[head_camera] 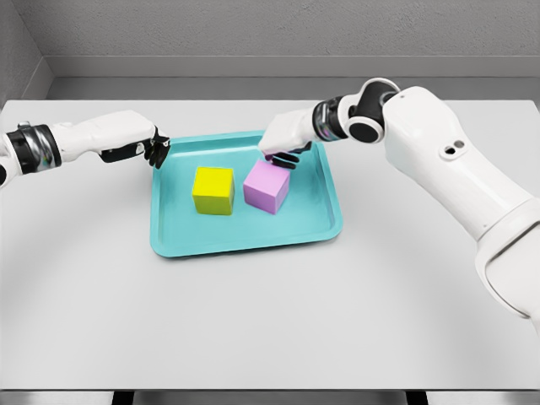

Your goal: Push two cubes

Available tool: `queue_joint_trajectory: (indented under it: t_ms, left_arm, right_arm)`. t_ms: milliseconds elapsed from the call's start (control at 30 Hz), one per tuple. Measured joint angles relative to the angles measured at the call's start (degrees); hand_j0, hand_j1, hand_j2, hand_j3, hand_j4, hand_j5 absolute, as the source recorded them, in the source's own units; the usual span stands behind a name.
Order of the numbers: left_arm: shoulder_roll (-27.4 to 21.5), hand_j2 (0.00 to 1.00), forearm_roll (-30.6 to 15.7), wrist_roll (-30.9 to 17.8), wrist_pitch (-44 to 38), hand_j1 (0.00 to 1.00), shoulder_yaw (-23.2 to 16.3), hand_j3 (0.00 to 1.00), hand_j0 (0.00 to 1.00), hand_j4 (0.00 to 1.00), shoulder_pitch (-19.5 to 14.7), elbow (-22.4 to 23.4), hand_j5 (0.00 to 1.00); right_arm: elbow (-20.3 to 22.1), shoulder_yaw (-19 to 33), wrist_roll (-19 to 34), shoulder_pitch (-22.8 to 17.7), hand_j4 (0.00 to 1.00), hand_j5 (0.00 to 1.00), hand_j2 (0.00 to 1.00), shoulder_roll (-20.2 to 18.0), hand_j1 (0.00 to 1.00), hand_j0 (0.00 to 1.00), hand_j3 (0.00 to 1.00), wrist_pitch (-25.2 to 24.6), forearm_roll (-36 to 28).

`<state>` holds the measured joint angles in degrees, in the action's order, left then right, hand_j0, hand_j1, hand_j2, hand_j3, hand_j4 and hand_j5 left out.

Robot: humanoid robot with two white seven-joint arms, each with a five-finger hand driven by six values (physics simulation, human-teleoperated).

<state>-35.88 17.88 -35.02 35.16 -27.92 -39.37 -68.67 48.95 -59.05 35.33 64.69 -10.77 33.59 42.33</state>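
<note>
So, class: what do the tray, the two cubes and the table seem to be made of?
This is a simulator render, so these are only looks.
Tray: teal, like smooth moulded plastic; rounded raised rim, soft sheen.
Yellow cube and purple cube: matte, uniform colour, perhaps plastic or foam; no grain.
Table: flat pale grey, matte, like laminate.

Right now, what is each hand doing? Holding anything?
Left hand: fingers curled, holding nothing, at the tray's left rim.
Right hand: fingers curled, against the pink cube's top, not gripping it.
</note>
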Motion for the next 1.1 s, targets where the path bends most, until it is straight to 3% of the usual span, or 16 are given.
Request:
queue_joint_trajectory:
  t_ms: [400,600,700,800,867,1000,1100]
  left_arm:
    - [0.0,0.15,0.1,0.0,0.0,0.15,-0.1,0.15,0.15,0.15,0.4,0.0,0.15]
    - [0.2,0.15,0.4,0.0,0.0,0.15,-0.5,0.15,0.15,0.15,0.4,0.4,0.15]
    - [0.3,0.15,0.5,0.0,0.0,0.15,-2.0,0.15,0.15,0.15,0.4,0.5,0.15]
    - [0.6,0.15,0.7,0.0,0.0,0.15,-4.1,0.15,0.15,0.15,0.4,0.5,0.15]
    - [1.0,0.15,0.8,0.0,0.0,0.15,-5.5,0.15,0.15,0.15,0.4,0.6,0.15]
    - [1.5,0.15,1.1,0.0,0.0,0.15,-6.7,0.15,0.15,0.15,0.4,0.6,0.15]
    - [2.2,0.15,1.6,0.0,0.0,0.15,-7.0,0.15,0.15,0.15,0.3,1.7,0.15]
  right_arm:
    - [4.5,-0.8,-0.3,-0.3,0.0,0.0,0.0,-0.2,0.0,0.0,0.0,1.2,-0.9]
    - [4.3,3.2,-0.3,0.2,0.0,0.0,0.0,-0.8,0.0,0.0,0.0,1.5,-1.3]
    - [4.3,5.2,-0.3,-0.4,0.0,0.0,0.0,-2.3,0.0,0.0,0.0,1.5,-1.4]
    - [5.1,6.4,-0.3,-2.2,0.0,0.0,0.0,-6.3,0.0,0.0,0.0,1.6,-1.9]
    - [9.7,7.1,-0.3,-3.9,0.0,0.0,0.0,-11.0,0.0,0.0,0.0,1.6,-2.4]
    - [22.9,7.7,-0.3,-6.0,0.0,0.0,0.0,-20.2,0.0,0.0,0.0,1.6,-3.7]
    - [27.2,8.1,-0.3,-6.4,0.04,0.04,0.04,-23.6,0.04,0.04,0.04,1.6,-7.3]
